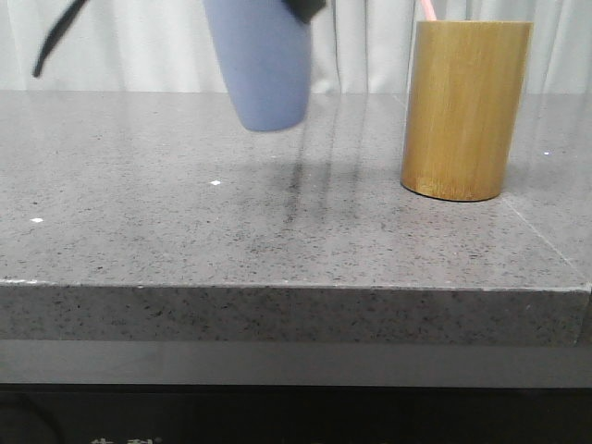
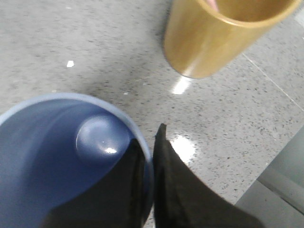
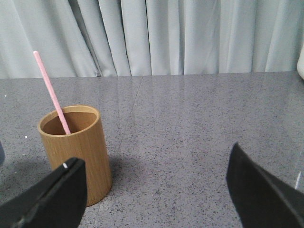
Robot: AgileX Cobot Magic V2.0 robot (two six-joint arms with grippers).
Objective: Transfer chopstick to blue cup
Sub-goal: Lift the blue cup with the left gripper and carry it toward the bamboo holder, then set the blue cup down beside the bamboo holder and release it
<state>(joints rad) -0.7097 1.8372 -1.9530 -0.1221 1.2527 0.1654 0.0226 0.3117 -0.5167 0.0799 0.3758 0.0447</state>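
The blue cup (image 1: pixel 264 65) hangs tilted in the air above the table, left of the middle. In the left wrist view my left gripper (image 2: pixel 151 142) is shut on the blue cup's (image 2: pixel 52 156) rim, one finger inside and one outside; the cup looks empty. One pale pink chopstick (image 3: pixel 51 92) leans in the bamboo-brown wooden holder (image 3: pixel 76 152), which stands on the table at the right (image 1: pixel 465 109). Only a short piece of the chopstick shows in the front view. My right gripper (image 3: pixel 154 159) is open near the holder, with nothing between its fingers.
The grey speckled table (image 1: pixel 185 231) ends in a front edge (image 1: pixel 296 287) close to the camera. A pale curtain (image 3: pixel 190 38) hangs behind. A black cable (image 1: pixel 55 37) dangles at the upper left. A seam (image 2: pixel 270 80) runs across the tabletop near the holder.
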